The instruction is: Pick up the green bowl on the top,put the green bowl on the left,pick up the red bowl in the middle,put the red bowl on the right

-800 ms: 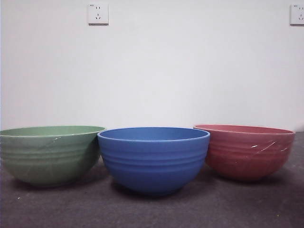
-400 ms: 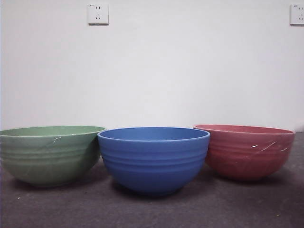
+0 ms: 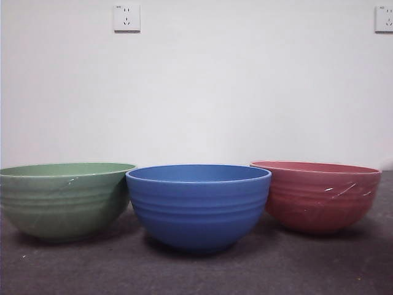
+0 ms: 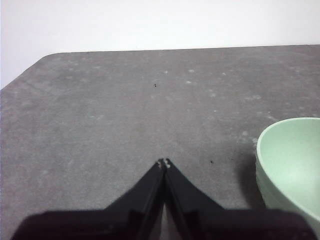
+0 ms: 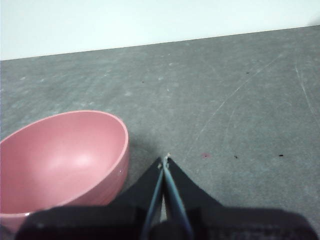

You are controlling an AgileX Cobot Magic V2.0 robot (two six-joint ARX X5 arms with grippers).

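Observation:
The green bowl (image 3: 64, 200) stands upright on the table at the left of the front view. The red bowl (image 3: 316, 195) stands upright at the right. Neither arm shows in the front view. In the left wrist view my left gripper (image 4: 164, 163) is shut on nothing above bare table, with the green bowl (image 4: 292, 162) off to one side and apart from it. In the right wrist view my right gripper (image 5: 165, 160) is shut and empty, close beside the red bowl (image 5: 60, 162) but not touching it.
A blue ribbed bowl (image 3: 198, 206) stands between the two others, nearest the front camera, its rim close to the green bowl's. The grey table (image 3: 295, 264) runs back to a white wall with two sockets (image 3: 126, 18).

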